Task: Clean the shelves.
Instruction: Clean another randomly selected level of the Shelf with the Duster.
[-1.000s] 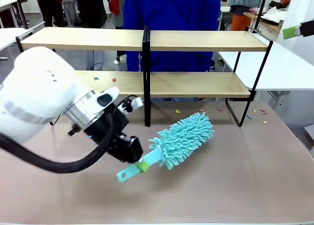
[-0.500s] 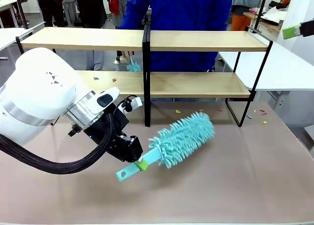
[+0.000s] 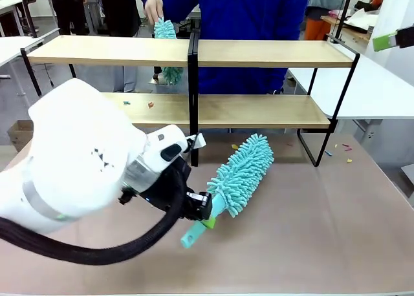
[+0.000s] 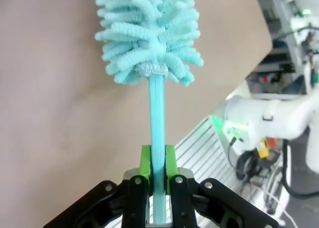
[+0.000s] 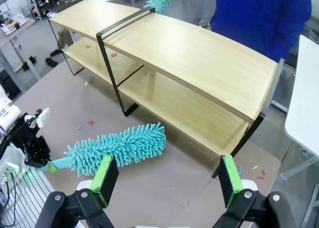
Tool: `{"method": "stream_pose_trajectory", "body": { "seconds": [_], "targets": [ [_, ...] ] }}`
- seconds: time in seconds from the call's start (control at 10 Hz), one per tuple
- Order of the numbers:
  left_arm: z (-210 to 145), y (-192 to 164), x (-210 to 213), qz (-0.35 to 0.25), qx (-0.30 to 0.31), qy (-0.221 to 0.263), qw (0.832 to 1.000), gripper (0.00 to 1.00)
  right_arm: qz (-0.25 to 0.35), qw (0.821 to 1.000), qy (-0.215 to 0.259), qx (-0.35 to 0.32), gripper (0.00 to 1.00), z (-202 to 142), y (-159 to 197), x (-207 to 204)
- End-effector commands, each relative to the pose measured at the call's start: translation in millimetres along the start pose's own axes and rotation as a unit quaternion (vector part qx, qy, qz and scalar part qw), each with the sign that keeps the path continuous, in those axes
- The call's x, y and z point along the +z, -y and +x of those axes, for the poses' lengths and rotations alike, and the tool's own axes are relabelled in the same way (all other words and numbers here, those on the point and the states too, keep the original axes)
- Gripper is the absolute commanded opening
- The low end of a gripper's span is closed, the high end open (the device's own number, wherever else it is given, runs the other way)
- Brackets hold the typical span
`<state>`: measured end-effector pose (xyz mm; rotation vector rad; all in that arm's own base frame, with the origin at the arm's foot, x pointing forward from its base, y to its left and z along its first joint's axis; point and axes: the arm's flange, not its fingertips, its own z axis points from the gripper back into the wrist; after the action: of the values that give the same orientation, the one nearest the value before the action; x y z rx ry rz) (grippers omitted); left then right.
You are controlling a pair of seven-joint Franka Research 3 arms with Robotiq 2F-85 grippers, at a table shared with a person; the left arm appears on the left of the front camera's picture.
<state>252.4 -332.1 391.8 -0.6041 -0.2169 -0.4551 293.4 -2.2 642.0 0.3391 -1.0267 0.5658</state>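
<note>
While the person's hand (image 3: 154,8) holds a small duster (image 3: 166,31) at the top board's far edge, the left gripper (image 3: 204,211) clamps the teal duster (image 3: 240,173) by its handle. The duster's head points at the shelves (image 3: 272,53) across the table (image 3: 323,231), and the right gripper (image 5: 168,180) hangs spread wide.

Person's duster (image 3: 166,31) up behind shelves (image 3: 272,53) — big duster (image 3: 240,174) in left claw (image 3: 208,209) steeper

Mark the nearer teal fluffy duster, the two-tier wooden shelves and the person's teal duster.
Nearer teal fluffy microfibre duster (image 3: 242,172): front view, middle of head.
Two-tier light-wood shelves, black metal frame (image 3: 272,53): front view, top board's right half.
Person's teal fluffy duster (image 3: 165,30): front view, fluff above top board.
</note>
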Motion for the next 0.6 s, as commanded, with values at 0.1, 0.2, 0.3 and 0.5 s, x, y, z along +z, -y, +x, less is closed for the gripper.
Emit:
{"method": "stream_pose_trajectory", "body": {
  "seconds": [0.1, 0.2, 0.3, 0.5],
  "targets": [
    [-5, 16, -21, 0.038, 0.065, 0.023, 0.997, 0.13, 0.003, 1.000, 0.001, 0.002, 1.00, -1, 0, -1],
    [4, 24, -33, 0.057, 0.076, 0.017, 0.995, 0.13, 0.003, 1.000, 0.001, 0.002, 1.00, -1, 0, -1],
    [14, 31, -41, 0.074, 0.091, 0.033, 0.993, 0.13, 0.003, 1.000, 0.001, 0.002, 1.00, -1, 0, -1],
    [43, 44, -58, 0.116, 0.098, 0.070, 0.986, 0.13, 0.003, 1.000, 0.001, 0.002, 1.00, -1, 0, -1]
  ]
}}
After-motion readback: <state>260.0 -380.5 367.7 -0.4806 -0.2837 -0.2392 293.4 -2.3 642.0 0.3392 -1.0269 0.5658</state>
